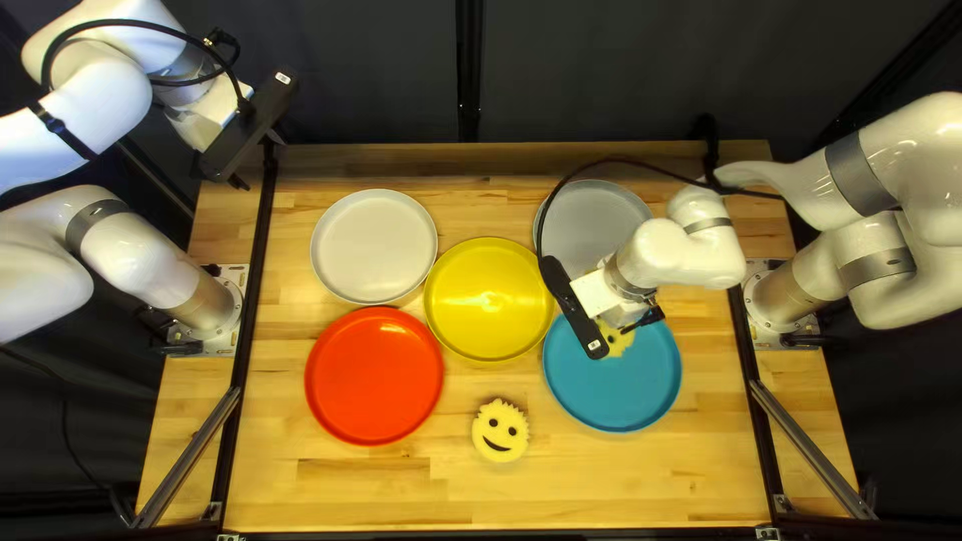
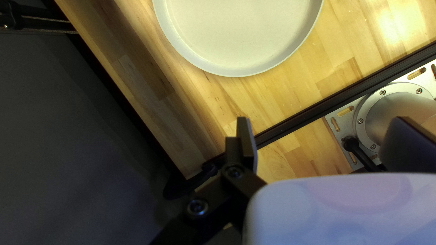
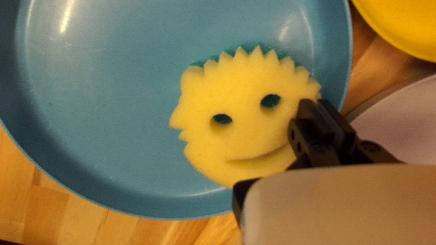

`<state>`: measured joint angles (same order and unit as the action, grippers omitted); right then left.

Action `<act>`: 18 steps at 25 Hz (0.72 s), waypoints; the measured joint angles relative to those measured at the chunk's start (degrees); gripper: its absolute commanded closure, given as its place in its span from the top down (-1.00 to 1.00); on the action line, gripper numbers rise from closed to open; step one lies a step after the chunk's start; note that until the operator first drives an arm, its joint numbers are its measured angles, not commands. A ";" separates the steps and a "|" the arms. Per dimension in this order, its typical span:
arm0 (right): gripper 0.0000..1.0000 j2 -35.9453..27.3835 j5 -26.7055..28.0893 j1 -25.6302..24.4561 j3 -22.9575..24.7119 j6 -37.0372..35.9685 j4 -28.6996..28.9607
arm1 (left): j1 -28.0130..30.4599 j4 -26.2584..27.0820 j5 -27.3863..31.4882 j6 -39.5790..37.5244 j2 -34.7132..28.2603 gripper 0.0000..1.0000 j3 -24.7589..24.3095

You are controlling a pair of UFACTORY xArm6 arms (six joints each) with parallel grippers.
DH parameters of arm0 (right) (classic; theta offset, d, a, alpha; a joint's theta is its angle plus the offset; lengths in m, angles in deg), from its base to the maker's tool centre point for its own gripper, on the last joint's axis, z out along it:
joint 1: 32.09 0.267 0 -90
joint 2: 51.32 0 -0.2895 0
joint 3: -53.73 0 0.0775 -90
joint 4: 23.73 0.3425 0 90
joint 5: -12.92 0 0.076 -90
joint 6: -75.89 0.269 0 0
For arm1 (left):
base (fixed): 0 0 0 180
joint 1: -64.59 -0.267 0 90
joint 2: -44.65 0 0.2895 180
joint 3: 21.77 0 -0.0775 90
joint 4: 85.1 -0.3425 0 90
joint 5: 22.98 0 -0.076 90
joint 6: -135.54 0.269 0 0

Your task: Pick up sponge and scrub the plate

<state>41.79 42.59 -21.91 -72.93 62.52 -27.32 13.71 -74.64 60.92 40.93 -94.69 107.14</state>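
Mostly open blue plate [image 3: 113,113], sponge [image 3: 240,140] near rim, at right hand [image 1: 629,327]

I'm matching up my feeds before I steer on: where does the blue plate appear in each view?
Top left view: the blue plate is right of centre, partly hidden by my right gripper.
Left wrist view: not in it.
Right wrist view: ahead of and under that gripper, a smiling sponge on it.
Shared landmark: the wooden table, in all three.
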 measured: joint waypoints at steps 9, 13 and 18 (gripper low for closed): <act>-1.00 7.87 -0.29 4.33 -7.41 2.66 -1.07 | 0.00 0.00 0.00 0.00 0.00 1.00 0.00; -1.00 7.41 -0.87 1.16 -6.71 -1.20 1.42 | 0.00 0.00 0.00 0.00 0.00 1.00 0.00; -1.00 4.29 -1.06 -2.82 -3.71 -5.11 4.15 | 0.00 0.00 0.00 0.00 0.00 1.00 0.00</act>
<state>46.08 41.53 -24.73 -76.64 57.41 -23.17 13.71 -74.64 60.92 40.93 -94.69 107.14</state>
